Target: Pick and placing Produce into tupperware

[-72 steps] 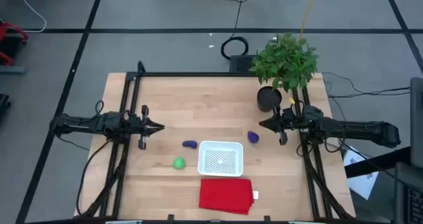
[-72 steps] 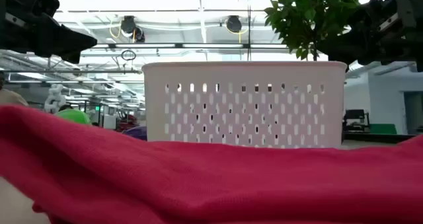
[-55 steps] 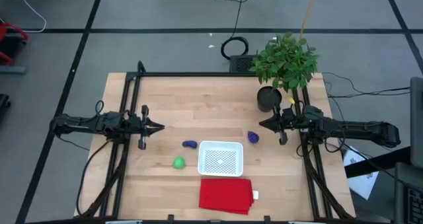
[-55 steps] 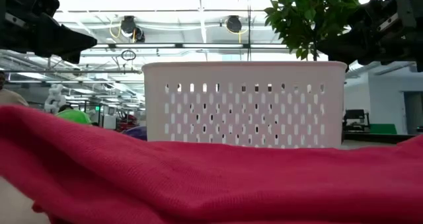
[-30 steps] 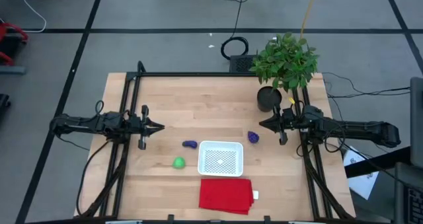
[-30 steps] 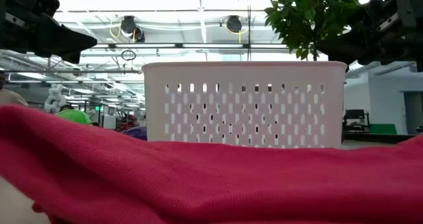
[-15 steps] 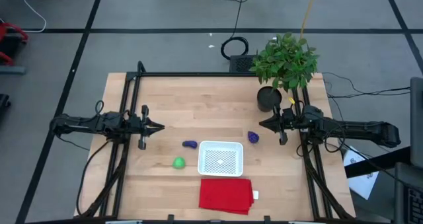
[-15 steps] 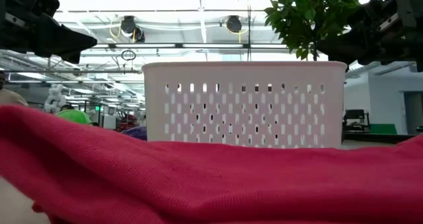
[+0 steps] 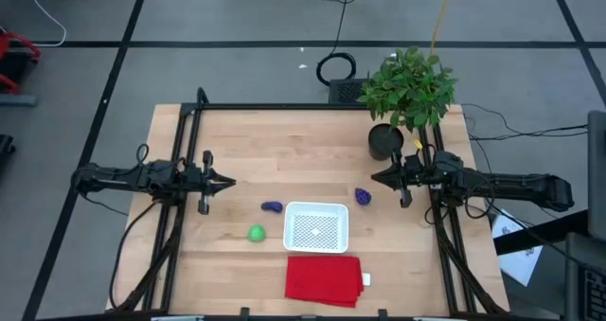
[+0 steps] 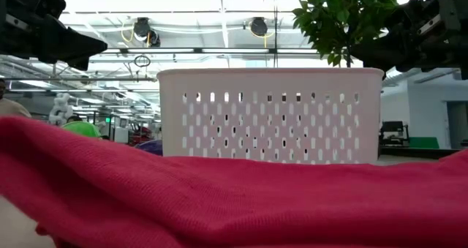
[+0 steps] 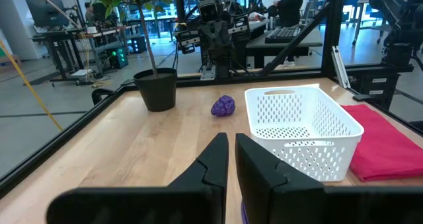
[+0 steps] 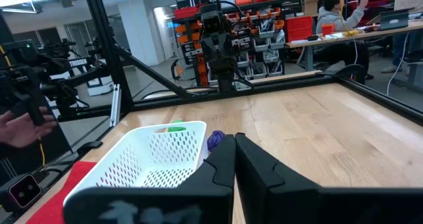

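A red cloth (image 9: 323, 279) lies at the table's (image 9: 284, 151) near edge, a potted plant (image 9: 405, 92) at its far right corner.

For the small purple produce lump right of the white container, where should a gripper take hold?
Grip the bumpy purple lump across its narrow middle, coming straight down. It lies free on the wooden table, apart from the white mesh container; the right gripper is nearest.

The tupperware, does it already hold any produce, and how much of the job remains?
Nothing is done: the tupperware is empty. Nothing is in hand: the left gripper and the right gripper are shut and hang at the table's sides. Left to place: the purple piece and the green ball to its left, and the other purple piece to its right.
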Motion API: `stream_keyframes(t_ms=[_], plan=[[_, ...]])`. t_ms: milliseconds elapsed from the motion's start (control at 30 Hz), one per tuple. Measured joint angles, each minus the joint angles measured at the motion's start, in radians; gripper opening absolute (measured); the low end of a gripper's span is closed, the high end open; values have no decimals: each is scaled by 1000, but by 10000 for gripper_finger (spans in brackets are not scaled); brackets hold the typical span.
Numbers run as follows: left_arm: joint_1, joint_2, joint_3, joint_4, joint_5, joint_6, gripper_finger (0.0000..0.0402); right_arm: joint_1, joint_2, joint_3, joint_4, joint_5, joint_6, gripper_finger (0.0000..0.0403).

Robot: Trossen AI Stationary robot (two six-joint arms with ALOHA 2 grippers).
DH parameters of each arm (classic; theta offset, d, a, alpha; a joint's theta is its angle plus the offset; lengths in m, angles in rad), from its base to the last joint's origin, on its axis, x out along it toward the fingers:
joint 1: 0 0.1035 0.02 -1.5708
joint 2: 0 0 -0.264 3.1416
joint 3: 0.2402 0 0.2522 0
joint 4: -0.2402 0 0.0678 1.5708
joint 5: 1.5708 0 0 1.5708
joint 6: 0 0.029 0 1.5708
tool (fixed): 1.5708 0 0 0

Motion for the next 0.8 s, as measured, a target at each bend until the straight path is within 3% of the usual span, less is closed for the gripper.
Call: stream_keyframes(t_ms=[800], plan=[[0, 0, 0, 9, 0, -6, 33, -2, 0, 0, 38, 2, 81, 0]])
